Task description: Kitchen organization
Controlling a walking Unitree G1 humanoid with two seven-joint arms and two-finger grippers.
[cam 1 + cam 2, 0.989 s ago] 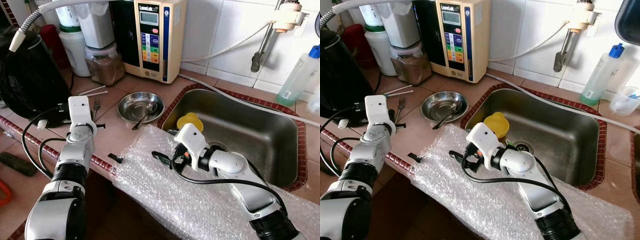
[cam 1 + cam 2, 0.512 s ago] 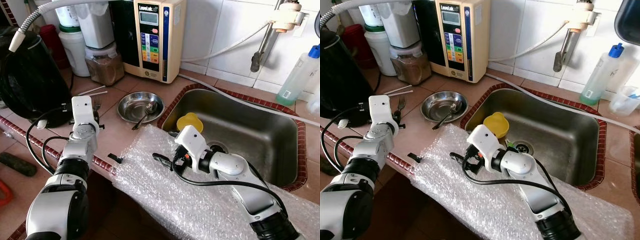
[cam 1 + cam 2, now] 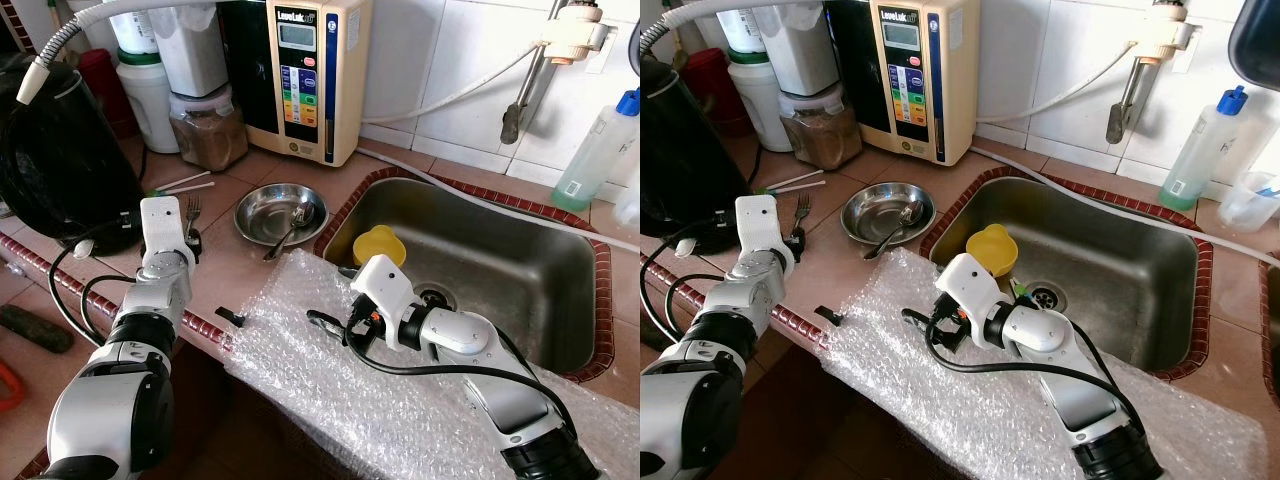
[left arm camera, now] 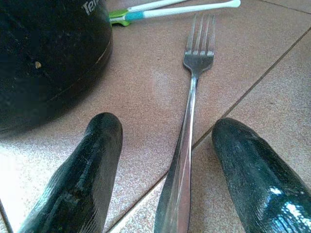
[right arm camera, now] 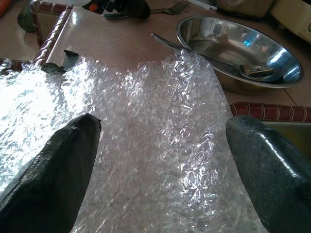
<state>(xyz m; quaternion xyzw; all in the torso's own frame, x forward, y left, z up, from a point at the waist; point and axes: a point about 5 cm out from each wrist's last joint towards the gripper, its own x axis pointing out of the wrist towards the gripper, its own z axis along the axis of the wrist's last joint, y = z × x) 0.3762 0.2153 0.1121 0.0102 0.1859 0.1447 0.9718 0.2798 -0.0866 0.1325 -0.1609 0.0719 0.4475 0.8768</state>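
**Q:** Lying where, the slim silver metal fork (image 4: 187, 145)?

**A:** Flat on the pinkish tiled bench (image 3: 235, 270), tines toward two white sticks with green and blue tips (image 4: 170, 8), just beside the large black rounded appliance (image 3: 55, 150). Its handle runs between the two black fingers (image 4: 82, 184) of the left claw (image 3: 190, 240), which stand spread to either side and, as far as can be seen, grip nothing.

**Q:** What has changed over the past second?

**A:** The left arm has lowered its claw a little over the fork, so that the handle is now straddled. The right claw (image 3: 925, 325) has barely moved; it hovers low with its fingers wide apart over the clear sheet of bubble wrap (image 3: 400, 400) draped over the bench edge in front of the steel sink (image 3: 560, 330).

**Q:** What does that imply for the task?

**A:** Probably that the fork is the next item to be tidied: the approach looks complete and the closing step not yet done. The shallow round steel bowl holding a spoon (image 3: 280, 212) sits nearby, a plausible destination.
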